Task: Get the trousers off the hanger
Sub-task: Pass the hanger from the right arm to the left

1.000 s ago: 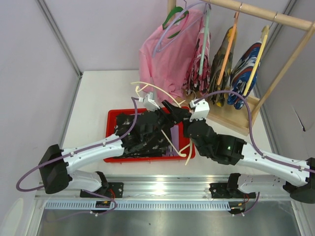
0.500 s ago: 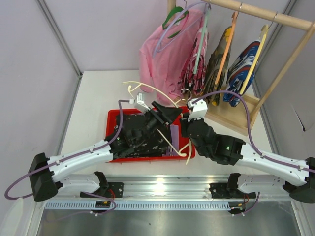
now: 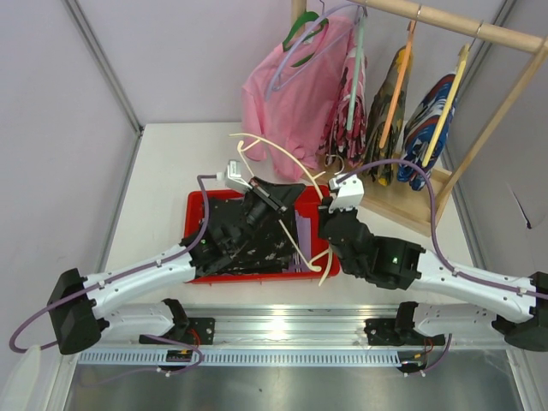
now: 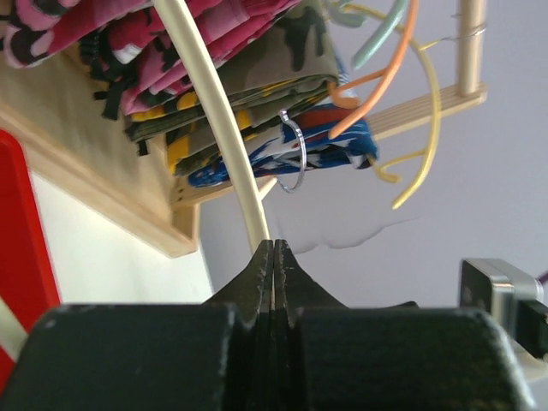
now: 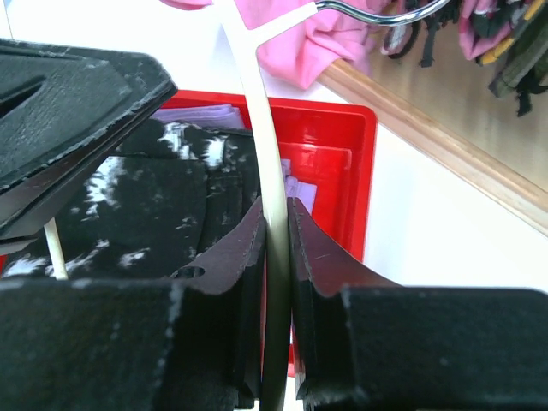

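Left gripper (image 4: 272,248) just snapped shut against the hanger (image 4: 214,111), can't tell if it caught it. Right gripper (image 5: 276,214) is pinching the hanger too. Trousers (image 3: 231,240) are lying in the tray (image 3: 195,205), seemingly free.

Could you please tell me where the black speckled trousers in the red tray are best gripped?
Probably a raised fold on their side away from the cream hanger, from above: the black speckled trousers lie folded in the red tray, whose walls hinder a sideways approach, and the right fingers pinch the hanger.
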You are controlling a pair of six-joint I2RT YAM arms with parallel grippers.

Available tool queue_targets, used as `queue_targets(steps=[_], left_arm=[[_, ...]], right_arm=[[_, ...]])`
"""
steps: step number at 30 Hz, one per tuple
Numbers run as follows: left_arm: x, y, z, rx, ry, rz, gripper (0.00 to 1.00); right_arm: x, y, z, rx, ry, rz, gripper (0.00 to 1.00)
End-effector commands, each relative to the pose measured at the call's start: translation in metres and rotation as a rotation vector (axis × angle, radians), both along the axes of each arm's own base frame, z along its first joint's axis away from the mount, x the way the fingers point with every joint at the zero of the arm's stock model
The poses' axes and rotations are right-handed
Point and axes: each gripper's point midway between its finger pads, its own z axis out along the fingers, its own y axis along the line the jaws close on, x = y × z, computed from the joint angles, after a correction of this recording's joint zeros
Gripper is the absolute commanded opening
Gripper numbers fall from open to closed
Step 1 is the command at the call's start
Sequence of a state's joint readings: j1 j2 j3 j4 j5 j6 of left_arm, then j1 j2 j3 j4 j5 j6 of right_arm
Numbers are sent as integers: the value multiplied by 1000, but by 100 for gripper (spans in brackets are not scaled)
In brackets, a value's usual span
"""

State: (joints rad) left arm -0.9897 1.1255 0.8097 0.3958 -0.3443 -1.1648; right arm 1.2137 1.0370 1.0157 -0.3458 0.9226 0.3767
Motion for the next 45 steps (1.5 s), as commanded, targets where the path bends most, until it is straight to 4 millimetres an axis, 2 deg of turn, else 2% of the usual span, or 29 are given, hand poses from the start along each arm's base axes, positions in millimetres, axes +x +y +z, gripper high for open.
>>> queue_targets(steps=[1, 3, 8, 12, 13, 16, 21, 25, 28, 29, 33, 35, 36, 39, 40, 41, 45], left_arm=[[2, -5, 31, 26, -50, -17, 0], [3, -5, 26, 70, -40, -4, 0], [-1, 2, 34, 189, -91, 38, 0], [6, 12, 36, 316, -94, 110, 0], [8, 11, 26, 355, -75, 111, 0], [10, 6, 19, 374, -50, 109, 2], [21, -6, 7, 413, -24, 120, 13], [28, -11, 7, 397, -9, 149, 22], [33, -17, 3, 400, 6, 160, 32], [36, -16, 0, 404, 17, 170, 39], [33, -21, -9, 387, 31, 151, 42], [30, -17, -4, 353, 36, 150, 42], [28, -14, -11, 357, 42, 148, 42], [20, -4, -7, 325, 34, 140, 41], [17, -6, 2, 288, 15, 122, 40], [13, -2, 8, 265, 4, 116, 39], [10, 8, 23, 219, -16, 136, 38]], right_arm=[[8, -12, 16, 34, -49, -125, 0], [10, -16, 18, 17, -60, -155, 0], [16, -23, 18, -57, -89, -200, 0], [19, -27, 18, -116, -106, -204, 0], [19, -26, 19, -103, -117, -200, 0], [18, -20, 24, -91, -140, -144, 0], [9, -6, 31, -42, -167, -9, 0], [3, -3, 32, -91, -186, 36, 0], [-2, 1, 34, -102, -200, 55, 0], [-6, 3, 35, -127, -213, 77, 0], [-10, 5, 35, -141, -227, 82, 0], [-6, -4, 34, -154, -219, 18, 0], [-6, -8, 34, -158, -214, -1, 0], [2, -19, 39, -102, -187, -63, 0], [5, -23, 33, -114, -162, -72, 0], [8, -25, 36, -84, -146, -76, 0], [11, -19, 27, -49, -127, -22, 0]])
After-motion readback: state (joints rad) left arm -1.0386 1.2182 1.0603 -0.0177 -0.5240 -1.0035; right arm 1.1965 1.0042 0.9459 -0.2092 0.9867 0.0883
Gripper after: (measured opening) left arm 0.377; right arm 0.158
